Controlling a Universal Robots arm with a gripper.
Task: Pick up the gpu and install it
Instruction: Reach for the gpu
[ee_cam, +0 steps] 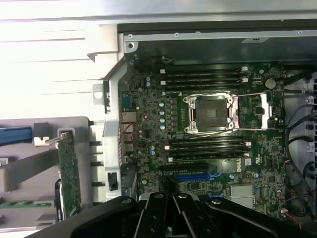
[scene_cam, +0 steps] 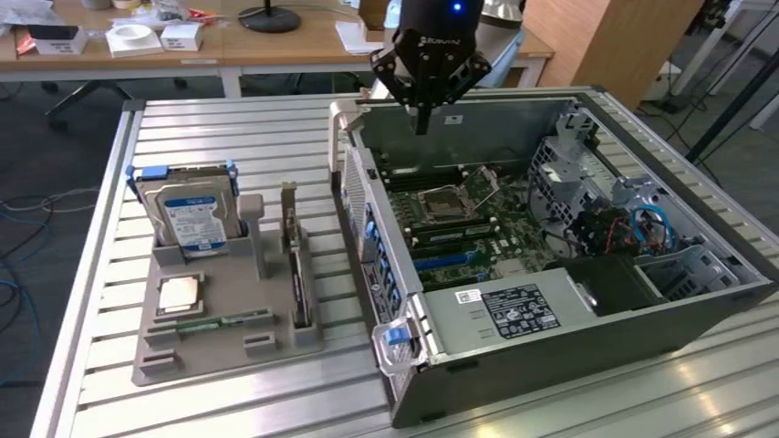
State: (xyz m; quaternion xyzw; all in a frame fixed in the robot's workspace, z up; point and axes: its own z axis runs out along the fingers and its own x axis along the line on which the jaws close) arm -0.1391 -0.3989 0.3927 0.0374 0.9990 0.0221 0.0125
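The job is not started yet. The gripper [scene_cam: 422,123] hangs over the open computer case [scene_cam: 585,365], its fingers pinched together and holding nothing. The gpu [scene_cam: 297,274] stands on its edge in the gray holder [scene_cam: 213,351], well away from the gripper and untouched.

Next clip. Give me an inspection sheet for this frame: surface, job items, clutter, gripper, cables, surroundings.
Surface: slatted metal table carrying a grey holder tray and an open computer case.
Job's things: gpu stands on edge in the tray, untouched; motherboard lies exposed in the case.
Clutter: hard drive, processor chip and memory stick sit in the same tray.
Gripper: gripper hangs over the case's far end, shut, holding nothing.
Cables: blue and red cables inside the case; loose cables on the floor at the exterior view's left.
Surroundings: wooden desks behind, with small white boxes.
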